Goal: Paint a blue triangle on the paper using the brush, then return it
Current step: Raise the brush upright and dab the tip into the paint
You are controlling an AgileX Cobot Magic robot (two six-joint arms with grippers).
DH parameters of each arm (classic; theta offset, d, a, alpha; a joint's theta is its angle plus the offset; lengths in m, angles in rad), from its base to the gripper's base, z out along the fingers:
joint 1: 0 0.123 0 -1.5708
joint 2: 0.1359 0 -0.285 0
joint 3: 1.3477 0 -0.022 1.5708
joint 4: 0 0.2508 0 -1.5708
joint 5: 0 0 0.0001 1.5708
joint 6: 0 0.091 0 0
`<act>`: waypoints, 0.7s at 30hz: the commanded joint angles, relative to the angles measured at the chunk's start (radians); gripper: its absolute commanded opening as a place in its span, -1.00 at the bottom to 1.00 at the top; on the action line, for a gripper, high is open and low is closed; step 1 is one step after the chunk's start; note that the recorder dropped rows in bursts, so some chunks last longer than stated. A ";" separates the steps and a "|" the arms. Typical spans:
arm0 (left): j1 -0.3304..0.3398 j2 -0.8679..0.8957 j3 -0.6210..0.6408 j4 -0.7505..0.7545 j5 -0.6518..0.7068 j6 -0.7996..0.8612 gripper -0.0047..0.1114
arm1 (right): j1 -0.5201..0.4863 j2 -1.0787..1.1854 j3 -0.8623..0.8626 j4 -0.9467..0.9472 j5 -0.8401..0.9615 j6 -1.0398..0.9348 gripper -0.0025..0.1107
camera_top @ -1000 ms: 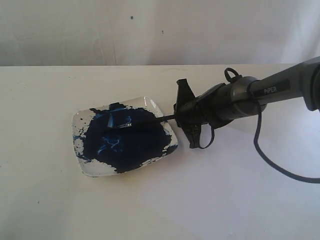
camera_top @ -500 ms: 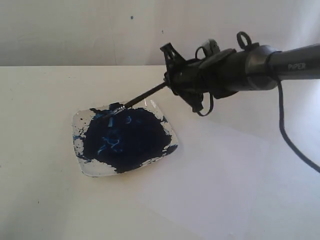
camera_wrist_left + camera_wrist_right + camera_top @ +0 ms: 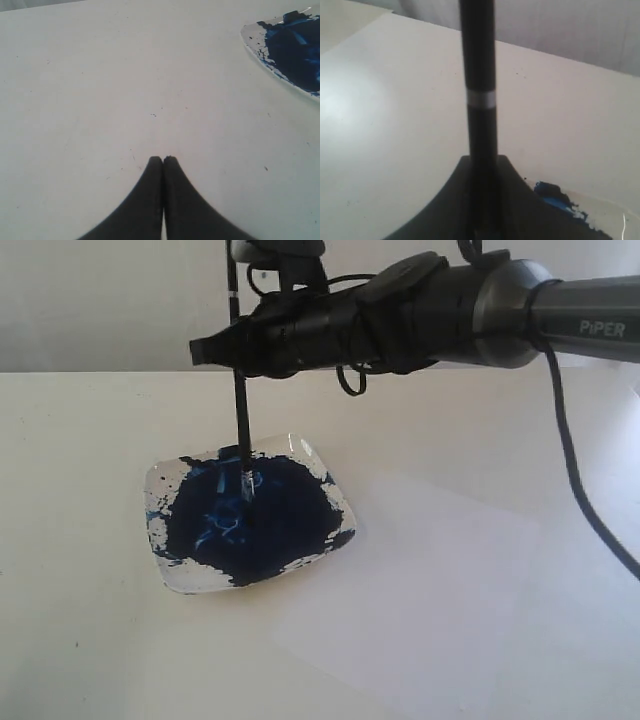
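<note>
My right gripper (image 3: 238, 348) is shut on the brush (image 3: 240, 405), which stands nearly upright with its tip in the dark blue paint of the clear dish (image 3: 320, 466). In the right wrist view the black handle with its white band (image 3: 481, 98) rises from between the fingers of my right gripper (image 3: 482, 162). The white paper (image 3: 440, 580) lies flat to the right of the dish, and no blue triangle shows on it. My left gripper (image 3: 163, 159) is shut on nothing, well above bare table to the left of the dish (image 3: 252, 42); it does not appear in the exterior view.
The off-white table (image 3: 80, 640) runs back to a pale wall (image 3: 120, 300). The right arm (image 3: 520, 310) stretches from the right edge across above the dish, with its black cable (image 3: 580, 490) hanging over the paper's far side.
The right arm has lifted and swung left, turning the brush from lying low across the dish rim to standing nearly upright with its tip in the paint.
</note>
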 commanded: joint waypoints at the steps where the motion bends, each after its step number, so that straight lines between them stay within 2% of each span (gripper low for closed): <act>1: 0.004 -0.002 0.003 -0.010 0.007 0.000 -0.92 | 0.054 -0.011 -0.006 0.136 -0.057 -0.336 -0.86; 5: 0.004 -0.002 0.003 -0.010 0.007 0.000 -0.92 | 0.064 -0.004 -0.006 0.267 -0.080 -0.509 -0.86; 13: 0.004 -0.002 0.003 -0.010 0.007 0.000 -0.92 | 0.064 0.069 -0.006 0.279 -0.107 -0.509 -0.86; 21: 0.004 -0.002 0.003 -0.010 0.007 0.000 -0.92 | 0.064 0.037 -0.008 0.280 -0.118 -0.509 -0.86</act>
